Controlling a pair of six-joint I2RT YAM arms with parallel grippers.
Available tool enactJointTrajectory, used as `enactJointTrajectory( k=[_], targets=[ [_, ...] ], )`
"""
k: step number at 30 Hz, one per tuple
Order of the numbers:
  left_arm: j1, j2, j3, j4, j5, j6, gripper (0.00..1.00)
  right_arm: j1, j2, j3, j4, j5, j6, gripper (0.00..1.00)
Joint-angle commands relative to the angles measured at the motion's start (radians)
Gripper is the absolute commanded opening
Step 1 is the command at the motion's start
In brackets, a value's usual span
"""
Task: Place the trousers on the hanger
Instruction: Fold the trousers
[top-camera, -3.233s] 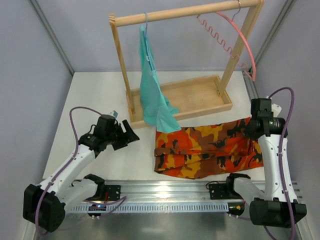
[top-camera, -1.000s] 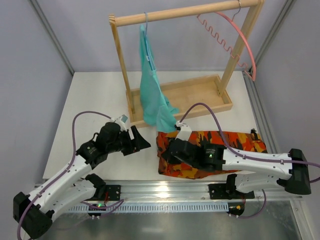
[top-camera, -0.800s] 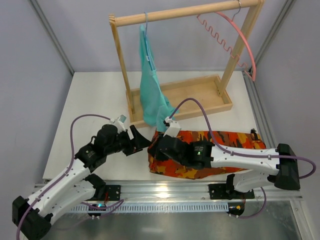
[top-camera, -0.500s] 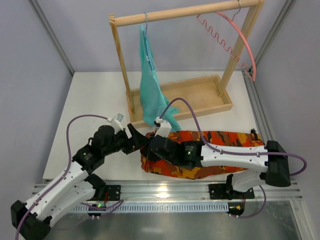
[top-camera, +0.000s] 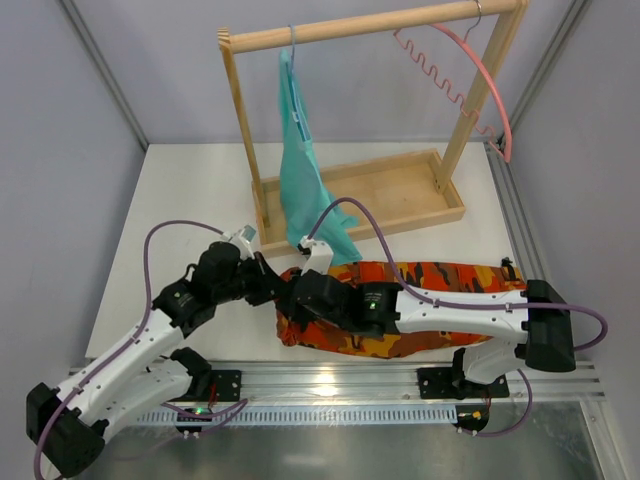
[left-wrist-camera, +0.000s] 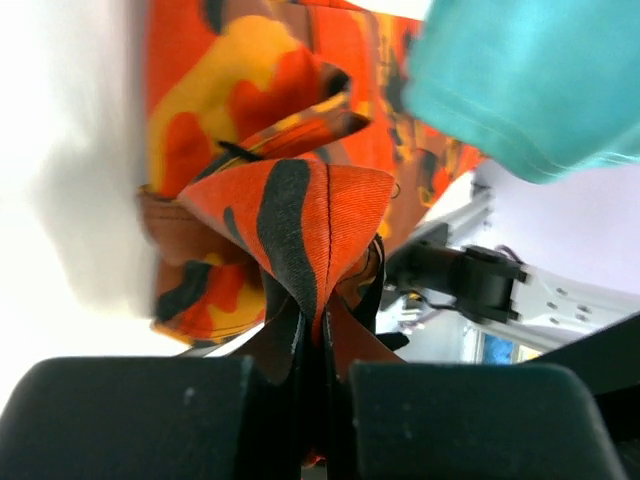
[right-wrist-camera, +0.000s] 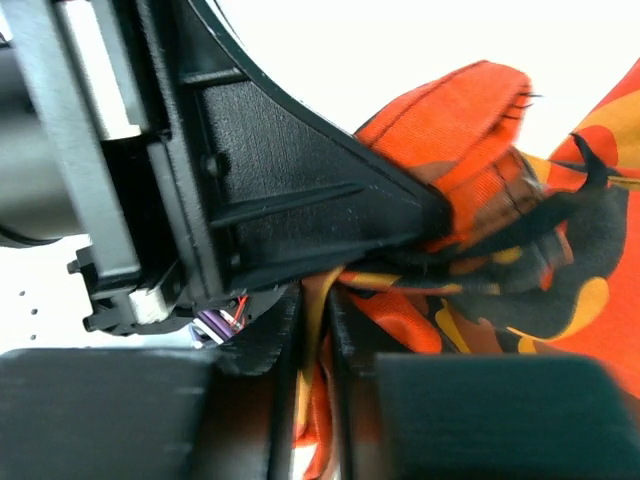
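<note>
Left gripper (left-wrist-camera: 315, 400) pinches a fold of the trousers (left-wrist-camera: 290, 215); right gripper (right-wrist-camera: 310, 400) narrow, cloth in its gap. Hanger (top-camera: 506, 135) hangs on rack (top-camera: 370, 24).

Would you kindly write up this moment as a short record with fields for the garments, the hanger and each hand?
trousers: lying on the table in front of the rack, left end bunched up
hanger: bare, hooked on the rack's right end
left hand: shut on a fold at the trousers' left end
right hand: beside the left hand, cloth pinched between its fingers
teal garment: hangs on the rack's left part
task state: trousers not yet on the hanger
</note>
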Motion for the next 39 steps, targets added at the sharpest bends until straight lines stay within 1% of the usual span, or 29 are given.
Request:
enactJointTrajectory(
  k=[1, 2, 3, 4, 5, 6, 9, 12, 13, 14, 15, 16, 17, 18, 20, 21, 24, 25, 26, 27, 28, 29, 31, 33, 35, 36, 37, 38, 39],
  targets=[
    [0.002, 0.007, 0.074, -0.146, -0.133, 0.045, 0.0, 0.0, -0.029, 0.052, 0.033, 0.048, -0.017, 0.22],
    [0.005, 0.013, 0.137, -0.263, -0.248, 0.062, 0.0, 0.0, -0.047, 0.049, 0.015, 0.053, -0.015, 0.29],
    [0.014, 0.022, 0.181, -0.32, -0.334, 0.071, 0.0, 0.0, -0.058, 0.043, -0.023, 0.058, -0.003, 0.42],
    [0.019, 0.053, 0.221, -0.392, -0.402, 0.084, 0.0, 0.0, -0.073, 0.033, -0.04, 0.056, -0.003, 0.47],
    [0.023, 0.068, 0.26, -0.451, -0.548, 0.093, 0.0, 0.0, -0.089, -0.002, -0.054, 0.058, -0.001, 0.51],
    [0.031, 0.088, 0.342, -0.564, -0.613, 0.111, 0.01, 0.0, -0.127, -0.032, -0.063, 0.055, 0.019, 0.55],
    [0.055, 0.139, 0.43, -0.683, -0.819, 0.128, 0.0, 0.0, -0.202, -0.154, -0.063, 0.059, 0.055, 0.6],
    [0.114, 0.166, 0.469, -0.706, -0.887, 0.131, 0.0, -0.003, -0.27, -0.233, -0.115, 0.104, 0.095, 0.63],
    [0.158, 0.171, 0.467, -0.703, -0.888, 0.139, 0.0, -0.007, -0.285, -0.243, -0.138, 0.136, 0.117, 0.63],
    [0.18, 0.174, 0.461, -0.697, -0.893, 0.148, 0.0, -0.01, -0.3, -0.254, -0.164, 0.154, 0.129, 0.63],
    [0.209, 0.182, 0.456, -0.691, -0.899, 0.159, 0.0, -0.016, -0.313, -0.257, -0.236, 0.186, 0.15, 0.64],
    [0.241, 0.189, 0.444, -0.672, -0.908, 0.191, 0.0, -0.023, -0.334, -0.259, -0.282, 0.241, 0.204, 0.64],
    [0.275, 0.195, 0.44, -0.669, -0.913, 0.203, 0.0, -0.033, -0.342, -0.271, -0.322, 0.263, 0.226, 0.64],
    [0.357, 0.211, 0.435, -0.66, -0.913, 0.22, 0.0, -0.066, -0.354, -0.282, -0.358, 0.271, 0.232, 0.64],
    [0.434, 0.225, 0.418, -0.607, -0.905, 0.271, 0.0, -0.118, -0.386, -0.34, -0.346, 0.257, 0.209, 0.64],
    [0.497, 0.232, 0.411, -0.59, -0.904, 0.285, 0.0, -0.185, -0.397, -0.358, -0.326, 0.248, 0.203, 0.64],
    [0.577, 0.286, 0.4, -0.539, -0.934, 0.332, 0.0, -0.325, -0.434, -0.415, -0.347, 0.204, 0.221, 0.64],
    [0.624, 0.325, 0.4, -0.531, -0.945, 0.334, 0.0, -0.408, -0.443, -0.418, -0.369, 0.2, 0.235, 0.64],
    [0.657, 0.343, 0.398, -0.519, -0.944, 0.34, 0.0, -0.448, -0.454, -0.417, -0.381, 0.203, 0.249, 0.64],
    [0.686, 0.366, 0.391, -0.482, -0.927, 0.358, 0.0, -0.476, -0.465, -0.409, -0.425, 0.229, 0.308, 0.62],
    [0.733, 0.407, 0.389, -0.467, -0.909, 0.367, 0.0, -0.515, -0.466, -0.4, -0.444, 0.246, 0.331, 0.61],
    [0.756, 0.436, 0.389, -0.455, -0.889, 0.374, 0.0, -0.534, -0.462, -0.376, -0.462, 0.265, 0.354, 0.61],
    [0.796, 0.484, 0.4, -0.447, -0.838, 0.377, 0.0, -0.568, -0.422, -0.347, -0.522, 0.285, 0.429, 0.59],
    [0.841, 0.55, 0.409, -0.441, -0.786, 0.386, 0.0, -0.62, -0.382, -0.314, -0.515, 0.262, 0.438, 0.59],
    [0.867, 0.596, 0.427, -0.444, -0.763, 0.388, 0.0, -0.68, -0.305, -0.267, -0.519, 0.182, 0.462, 0.59],
    [0.872, 0.608, 0.435, -0.447, -0.755, 0.389, 0.0, -0.698, -0.275, -0.241, -0.559, 0.15, 0.483, 0.58],
    [0.873, 0.614, 0.44, -0.444, -0.746, 0.395, 0.0, -0.714, -0.197, -0.212, -0.582, 0.121, 0.491, 0.56],
    [0.876, 0.62, 0.452, -0.442, -0.743, 0.398, 0.0, -0.73, -0.16, -0.149, -0.602, 0.06, 0.494, 0.52],
    [0.876, 0.634, 0.453, -0.436, -0.737, 0.409, 0.0, -0.75, -0.115, -0.117, -0.637, 0.033, 0.491, 0.5]
  ],
)
